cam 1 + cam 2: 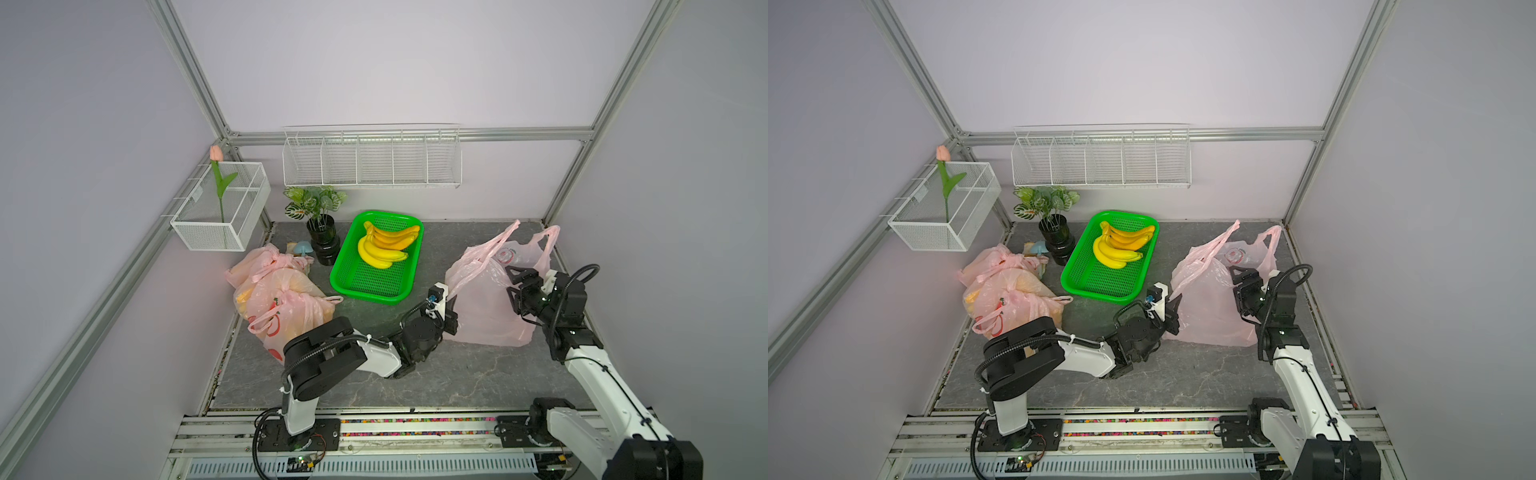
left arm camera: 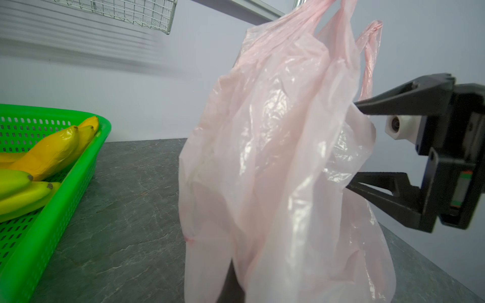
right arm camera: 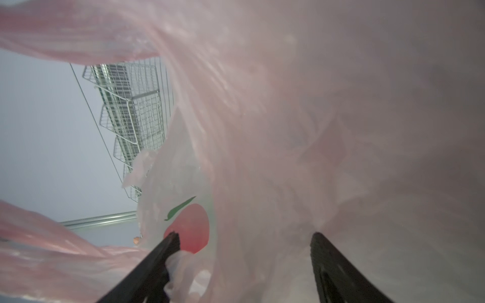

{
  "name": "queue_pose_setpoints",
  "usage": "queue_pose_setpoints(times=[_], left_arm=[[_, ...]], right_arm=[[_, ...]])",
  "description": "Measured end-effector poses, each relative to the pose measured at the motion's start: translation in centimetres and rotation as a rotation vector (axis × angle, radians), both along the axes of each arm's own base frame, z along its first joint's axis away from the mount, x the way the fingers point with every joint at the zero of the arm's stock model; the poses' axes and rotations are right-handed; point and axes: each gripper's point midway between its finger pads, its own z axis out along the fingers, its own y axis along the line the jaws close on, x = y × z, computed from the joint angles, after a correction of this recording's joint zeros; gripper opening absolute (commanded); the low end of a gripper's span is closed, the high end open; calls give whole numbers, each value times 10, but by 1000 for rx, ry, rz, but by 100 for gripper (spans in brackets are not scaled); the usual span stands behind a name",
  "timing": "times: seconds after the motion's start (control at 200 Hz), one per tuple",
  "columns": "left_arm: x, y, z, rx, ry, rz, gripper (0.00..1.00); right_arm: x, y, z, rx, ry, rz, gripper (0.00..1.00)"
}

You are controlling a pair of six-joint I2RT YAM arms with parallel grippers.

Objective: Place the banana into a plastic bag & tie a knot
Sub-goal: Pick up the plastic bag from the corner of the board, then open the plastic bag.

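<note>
Left tool (image 1: 450,296) pinches plastic bag (image 1: 482,309); right tool (image 1: 511,289) gapes.

From high at the front we look down on the whole desk (image 1: 457,374) (image 1: 1183,374) in both top views. Our left wrist view sits close beside the bag (image 2: 275,157), facing the back wall (image 2: 157,105); the right one, even nearer, shares that bag (image 3: 315,131).

From my end: left arm (image 1: 380,359) and right arm (image 1: 598,374) had white link shells and black joint housings. Black corrugated conduit (image 1: 320,347) ran along each, held with white zip ties. Left claw (image 1: 1175,302) and right claw (image 1: 514,291) were black; the right showed open-frame triangular fingers and a white camera pod (image 2: 397,127). Base plates (image 1: 272,434) were black and screwed down.
</note>
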Motion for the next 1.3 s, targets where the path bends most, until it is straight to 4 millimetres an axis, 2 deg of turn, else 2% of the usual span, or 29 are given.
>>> queue_pose_setpoints(times=[0.145,0.2,0.255,0.31,0.41,0.475,0.55,0.615,0.665,0.75,0.82,0.85,0.92,0.99,1.085,1.204,1.299], left_arm=[[1,1,-2,-1,-1,7,0],[1,1,-4,1,0,7,13],[1,0,-6,4,6,5,32],[0,-1,-9,2,20,-3,46],[-4,-4,-15,14,53,-32,61],[-9,-5,-16,32,79,-65,64],[-12,5,-8,40,111,-85,65],[-10,20,6,23,143,-88,65],[-1,38,22,1,170,-67,66],[15,72,55,-30,167,-4,70],[17,92,80,-32,151,28,75],[18,97,88,-30,146,33,78],[23,107,105,-24,140,32,78],[36,112,112,-5,154,46,77],[47,109,100,41,185,43,71],[44,86,54,119,281,-51,71],[34,65,18,156,362,-151,78]], right_arm=[[9,0,-13,-18,29,11,26],[15,1,-15,-46,35,25,16],[23,0,-11,-83,37,43,7],[36,-1,-2,-138,38,56,7],[61,-9,28,-292,-4,78,7],[79,-13,50,-405,-47,102,7],[99,-13,69,-528,-71,164,7],[111,-6,76,-628,-71,236,7],[115,2,74,-711,-61,298,7],[105,16,55,-805,-15,406,7],[90,26,33,-861,48,500,7],[83,29,25,-880,73,533,7],[69,33,9,-927,127,602,7],[57,37,1,-958,155,654,7],[41,47,-2,-963,146,710,7],[22,61,5,-946,100,763,7],[9,72,6,-929,69,803,7]])
